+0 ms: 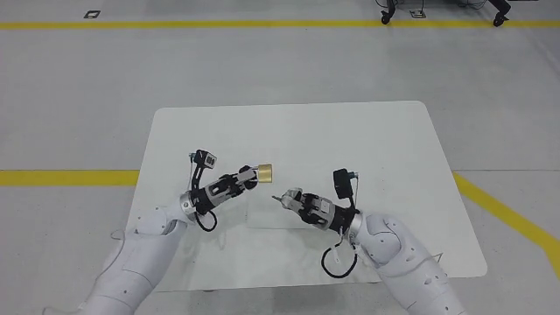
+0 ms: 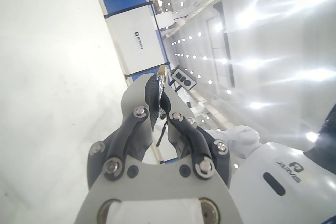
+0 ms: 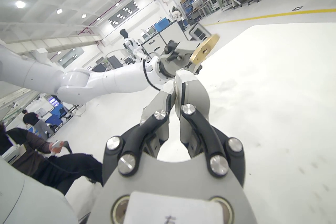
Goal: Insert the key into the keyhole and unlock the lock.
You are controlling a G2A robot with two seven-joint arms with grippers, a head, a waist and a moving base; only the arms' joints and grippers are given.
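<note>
Clamping rectangular brass padlock [image 1: 263,172] in left tool [image 1: 249,178] above white worktop [image 1: 385,140]; pinching small silver key [image 1: 277,199] in right tool [image 1: 286,198], near, not touching.

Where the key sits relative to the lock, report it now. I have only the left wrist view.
Observer: In the top view the key juts from the right end effector, pointing toward the lock, with a gap between them.
Operator: Give me the lock's facing.
Observer: The right wrist view shows the lock's narrow brass keyhole face turned toward that camera.
Operator: Confirm it is off the table.
Observer: In the right wrist view the lock hangs clear above the white table, not resting on it.
</note>
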